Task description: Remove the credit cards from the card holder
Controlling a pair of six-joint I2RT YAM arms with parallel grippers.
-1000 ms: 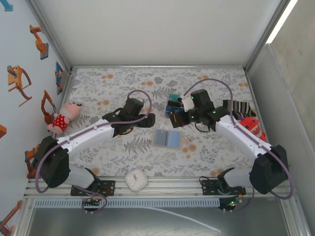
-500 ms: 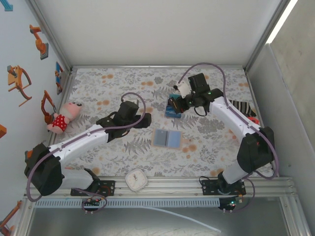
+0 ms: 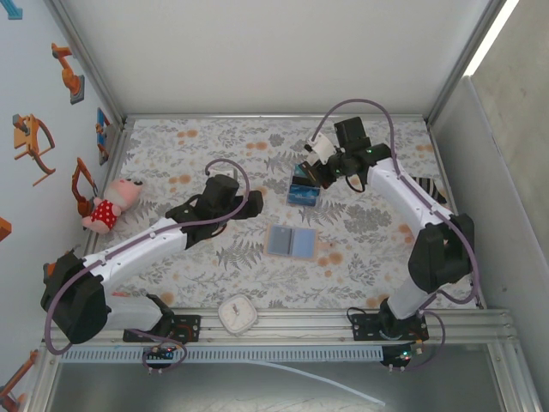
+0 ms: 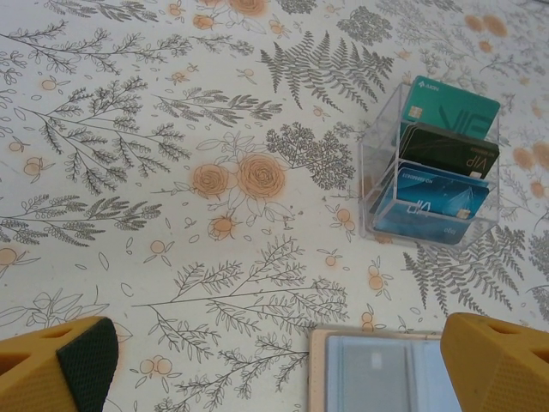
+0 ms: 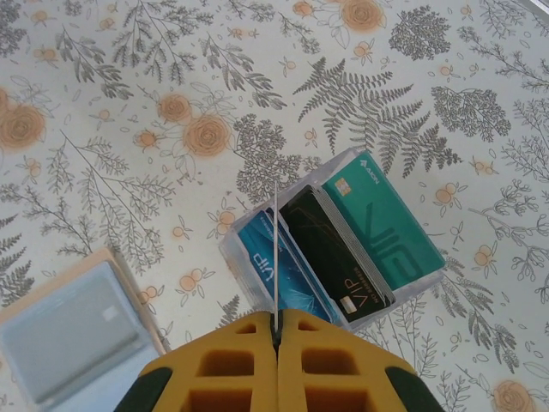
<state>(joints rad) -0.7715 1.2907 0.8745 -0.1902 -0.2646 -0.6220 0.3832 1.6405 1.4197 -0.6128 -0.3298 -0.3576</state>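
Right wrist view: right tool (image 5: 276, 318) is clenching a thin card (image 5: 274, 245) edge-on over the clear box (image 5: 233, 253); card holder (image 5: 77, 339) is lying open at lower left. Left tool (image 4: 279, 365) is hanging released.

Floral-print tabletop (image 3: 171, 159), grey ferns and orange blossoms all over. At its left edge, a pink plush pig (image 3: 110, 204) in a red spotted dress. At the near edge, a small white square clock (image 3: 238, 312). Toward the far middle, a clear plastic box (image 4: 367, 184), upright. Near the right edge, striped cloth (image 3: 431, 189), partly hidden. On the left wall, orange cartoon stickers (image 3: 33, 137).
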